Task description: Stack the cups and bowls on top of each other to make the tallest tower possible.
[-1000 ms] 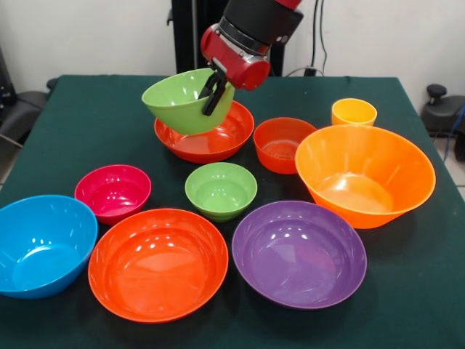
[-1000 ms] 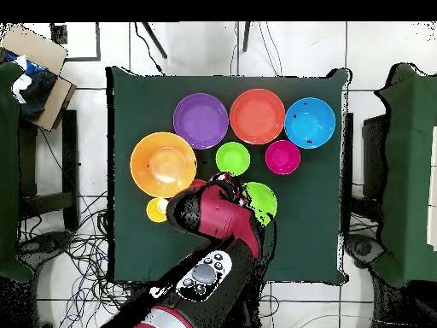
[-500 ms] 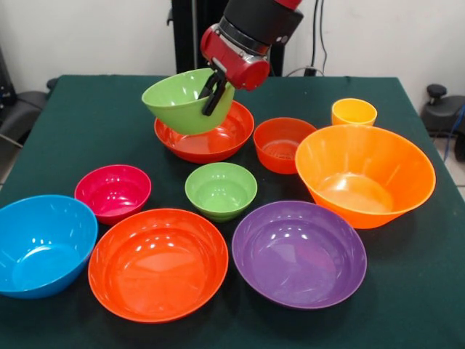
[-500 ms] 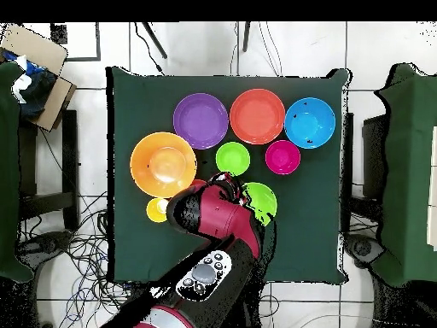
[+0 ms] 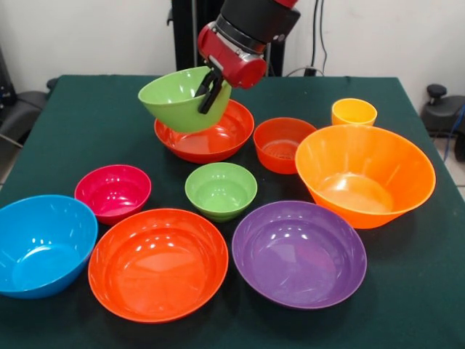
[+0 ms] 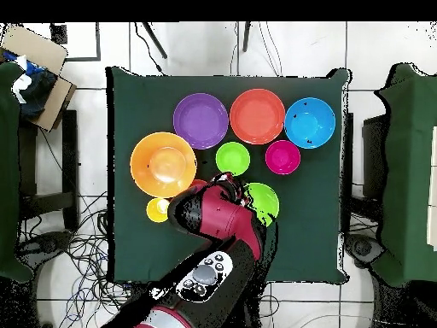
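My gripper point(image 5: 210, 90) is shut on the rim of a medium lime green bowl point(image 5: 173, 102), one finger inside the bowl and one outside. The bowl hangs tilted just above the left side of a wide red-orange bowl point(image 5: 211, 138) at the back of the table. In the overhead view the arm point(image 6: 218, 218) covers most of that spot, and the green bowl point(image 6: 266, 202) shows beside it. A yellow-orange cup point(image 5: 354, 112) stands at the back right, beside a large orange bowl point(image 5: 363, 174). A small red-orange bowl point(image 5: 282, 144) sits between them and the wide bowl.
On the dark green table point(image 5: 87, 123) a small green bowl point(image 5: 220, 190) and a magenta bowl point(image 5: 112, 193) stand mid-table. A blue bowl point(image 5: 40, 243), a big red-orange bowl point(image 5: 156, 262) and a purple bowl point(image 5: 298, 253) line the near edge.
The gripper has carried the lime green bowl slightly up and to the left in the front view. The other bowls and the cup have not moved.
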### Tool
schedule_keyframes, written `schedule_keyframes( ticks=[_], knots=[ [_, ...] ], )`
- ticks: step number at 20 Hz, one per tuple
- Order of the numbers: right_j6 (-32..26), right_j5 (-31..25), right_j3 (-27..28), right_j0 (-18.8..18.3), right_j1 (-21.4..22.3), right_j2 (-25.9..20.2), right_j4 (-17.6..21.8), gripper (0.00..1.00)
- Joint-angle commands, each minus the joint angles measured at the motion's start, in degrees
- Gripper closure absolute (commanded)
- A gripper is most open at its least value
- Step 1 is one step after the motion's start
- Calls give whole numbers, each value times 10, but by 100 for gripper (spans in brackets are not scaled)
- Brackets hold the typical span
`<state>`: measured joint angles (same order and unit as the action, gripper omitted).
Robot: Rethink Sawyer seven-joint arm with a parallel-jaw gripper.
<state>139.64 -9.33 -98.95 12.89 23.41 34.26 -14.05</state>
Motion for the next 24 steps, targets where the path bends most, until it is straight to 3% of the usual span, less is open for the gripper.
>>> schedule_keyframes(
  ticks=[1,2,24],
  knots=[
    [73,-13,19,2,-12,-41,-12,100],
    [73,-12,19,2,-12,-41,-12,0],
    [73,-35,21,16,-12,-24,-13,0]
  ],
)
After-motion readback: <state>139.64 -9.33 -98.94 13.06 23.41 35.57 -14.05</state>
